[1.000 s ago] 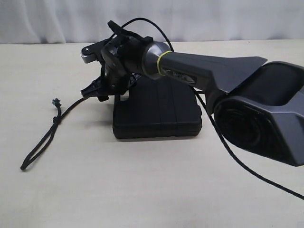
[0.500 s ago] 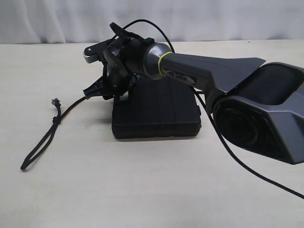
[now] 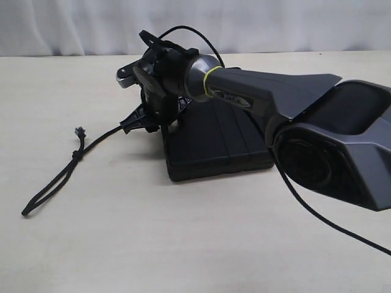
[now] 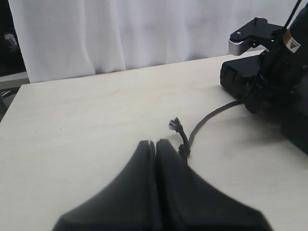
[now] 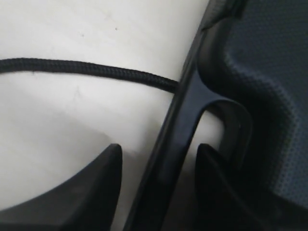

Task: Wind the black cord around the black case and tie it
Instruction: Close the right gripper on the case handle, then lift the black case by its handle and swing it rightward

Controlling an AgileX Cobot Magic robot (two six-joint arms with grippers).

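The black case (image 3: 220,143) lies flat on the table, skewed, with its handle end toward the left. My right gripper (image 3: 143,119) reaches across to that end. Seen from the right wrist, the right gripper (image 5: 159,147) has its jaws on either side of the moulded handle (image 5: 185,120), not gripping it. The black cord (image 3: 61,177) trails left from the handle end to a knot (image 3: 76,154) and a long loop; it passes under the handle as the cord (image 5: 86,70). My left gripper (image 4: 155,142) is shut and empty, held well above the table.
The right arm's big grey body (image 3: 330,146) fills the right foreground. Its own black cable (image 3: 324,213) hangs across the table there. A white curtain (image 3: 275,24) closes the far side. The table edge (image 4: 14,96) shows in the left wrist view.
The right gripper's jaws narrowed around the handle and moved right. The case slid right with it and swung askew. The cord was dragged a little to the right.
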